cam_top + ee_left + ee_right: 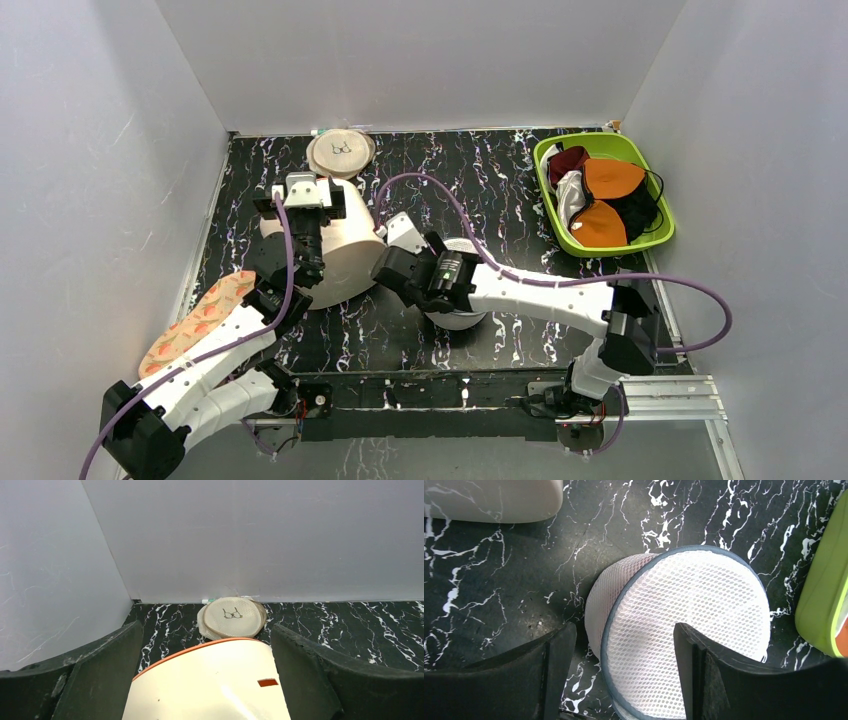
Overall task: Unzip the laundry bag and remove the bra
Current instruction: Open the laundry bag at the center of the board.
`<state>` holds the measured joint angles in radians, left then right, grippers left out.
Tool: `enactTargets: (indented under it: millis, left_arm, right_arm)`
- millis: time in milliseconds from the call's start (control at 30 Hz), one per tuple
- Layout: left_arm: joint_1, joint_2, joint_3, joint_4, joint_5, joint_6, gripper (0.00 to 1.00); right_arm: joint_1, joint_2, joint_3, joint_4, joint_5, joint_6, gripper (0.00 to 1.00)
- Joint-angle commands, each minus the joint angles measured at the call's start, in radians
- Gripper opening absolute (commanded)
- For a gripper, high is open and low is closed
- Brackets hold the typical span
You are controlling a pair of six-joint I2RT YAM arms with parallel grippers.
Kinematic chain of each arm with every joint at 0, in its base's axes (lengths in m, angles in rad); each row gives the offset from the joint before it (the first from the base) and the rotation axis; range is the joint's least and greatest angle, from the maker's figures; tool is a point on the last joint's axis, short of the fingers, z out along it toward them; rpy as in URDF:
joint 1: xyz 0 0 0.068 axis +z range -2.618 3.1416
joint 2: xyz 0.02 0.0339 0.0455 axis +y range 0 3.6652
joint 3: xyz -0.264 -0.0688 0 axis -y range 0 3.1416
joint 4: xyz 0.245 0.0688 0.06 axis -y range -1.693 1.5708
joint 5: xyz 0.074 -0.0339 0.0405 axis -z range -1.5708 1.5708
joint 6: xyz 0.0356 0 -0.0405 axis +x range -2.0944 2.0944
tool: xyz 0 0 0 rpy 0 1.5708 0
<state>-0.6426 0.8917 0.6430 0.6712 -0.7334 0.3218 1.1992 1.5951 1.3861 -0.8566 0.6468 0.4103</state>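
The laundry bag (pixel 694 615) is a round white mesh pouch with a grey zip rim, standing on the black marbled table. It shows partly under my right arm in the top view (pixel 462 319). My right gripper (pixel 624 632) is open just above it, one finger left of its rim and the other over the mesh top. My left gripper (pixel 207 645) is open above the big cream cylinder (pixel 210 685). In the top view it is at the cylinder's far end (pixel 305 205). The zip looks shut. The red bra is hidden.
A flat beige disc with a bra drawing (pixel 341 152) lies at the back wall. A green tray (pixel 557 215) at the back right holds orange cups and dark garments. A peach patterned pouch (pixel 195 325) lies at the left edge. White walls enclose the table.
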Motion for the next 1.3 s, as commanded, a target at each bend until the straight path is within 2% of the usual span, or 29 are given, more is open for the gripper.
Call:
enactTargets:
  millis: [0, 133, 500, 767, 1033, 1267]
  left_arm:
    - [0.007, -0.013, 0.023, 0.007, 0.018, -0.027, 0.97]
    - [0.007, -0.014, 0.025, 0.001, 0.023, -0.026, 0.97]
    - [0.007, -0.013, 0.027, -0.005, 0.027, -0.030, 0.97]
    - [0.007, -0.007, 0.031, -0.010, 0.032, -0.035, 0.97]
    - [0.008, -0.005, 0.032, -0.020, 0.041, -0.044, 0.97]
    - [0.008, 0.000, 0.037, -0.038, 0.062, -0.062, 0.97]
  right_arm:
    - [0.019, 0.034, 0.070, -0.048, 0.114, 0.030, 0.66]
    - [0.023, 0.050, 0.083, -0.056, 0.124, 0.028, 0.52]
    - [0.023, 0.098, 0.087, -0.055, 0.117, 0.019, 0.50]
    - [0.024, 0.072, 0.091, -0.050, 0.123, 0.019, 0.22]
    - [0.023, -0.033, 0.053, -0.009, 0.109, 0.020, 0.00]
    - [0.022, -0.183, -0.031, 0.073, 0.124, 0.090, 0.00]
